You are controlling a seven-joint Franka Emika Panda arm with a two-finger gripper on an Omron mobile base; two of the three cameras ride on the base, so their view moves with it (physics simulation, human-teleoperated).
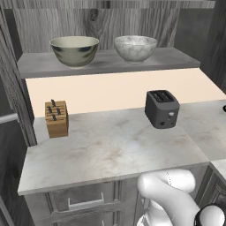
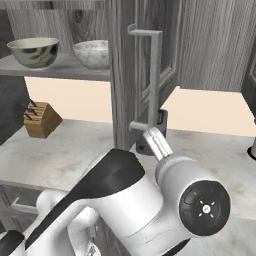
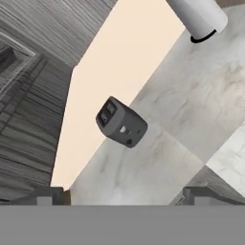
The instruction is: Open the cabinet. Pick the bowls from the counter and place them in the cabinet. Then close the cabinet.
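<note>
The cabinet (image 1: 110,62) stands open. Both bowls sit on its grey shelf: the beige-olive bowl (image 1: 74,50) (image 2: 34,51) on the left and the marbled white-grey bowl (image 1: 135,47) (image 2: 92,54) on the right. The cabinet's right door (image 2: 131,75) is swung out toward me, edge on, with its long bar handle (image 2: 155,75). My gripper (image 2: 157,141) (image 3: 127,198) is open and holds nothing. It hovers above the counter (image 1: 110,145) just below the handle's lower end, beside the door. Both dark fingertips (image 3: 48,196) are spread wide apart.
A dark grey toaster (image 1: 161,108) (image 3: 121,123) stands on the counter below my hand. A wooden knife block (image 1: 56,118) (image 2: 41,119) sits at the left by the wall. A white cylinder (image 3: 198,19) stands farther right. Drawer fronts (image 1: 84,201) lie under the counter edge.
</note>
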